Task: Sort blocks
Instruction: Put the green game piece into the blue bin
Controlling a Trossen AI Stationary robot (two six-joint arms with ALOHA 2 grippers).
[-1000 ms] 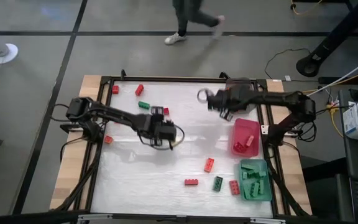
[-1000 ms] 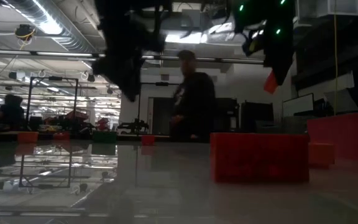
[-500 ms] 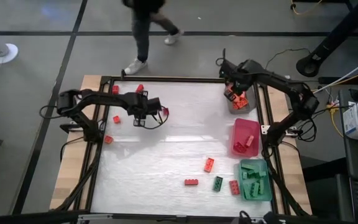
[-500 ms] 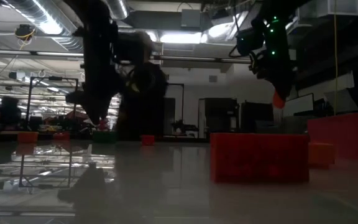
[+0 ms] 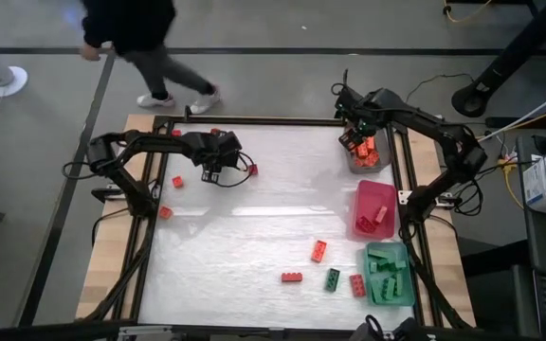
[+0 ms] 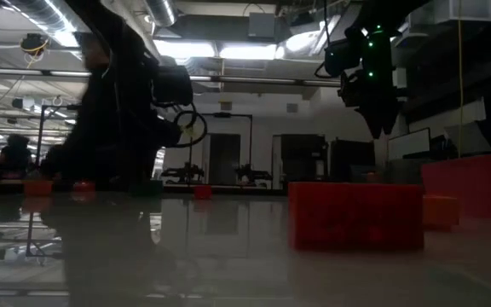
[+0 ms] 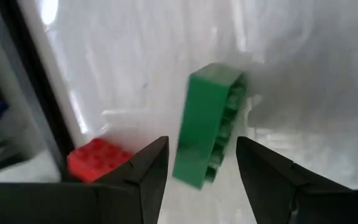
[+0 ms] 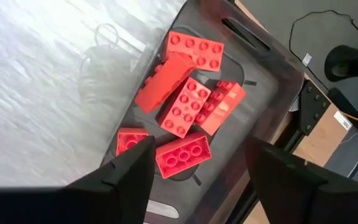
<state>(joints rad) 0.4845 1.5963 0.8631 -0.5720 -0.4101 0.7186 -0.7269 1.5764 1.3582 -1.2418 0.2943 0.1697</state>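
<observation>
The right gripper [image 8: 194, 168] hangs with fingers spread and empty over the grey tray [image 8: 263, 81] at the table's far right corner, red bricks [image 8: 185, 106] heaped inside. The left gripper [image 7: 197, 165] (far left side) stands open, straddling a green brick [image 7: 207, 121] beside a red brick [image 7: 95, 158].

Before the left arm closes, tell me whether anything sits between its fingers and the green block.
Nothing visible does. In the wrist view the left gripper is open, and the green block lies on the white table surface just ahead of the gap between its fingers. A red block sits off to one side, outside the fingers.
</observation>
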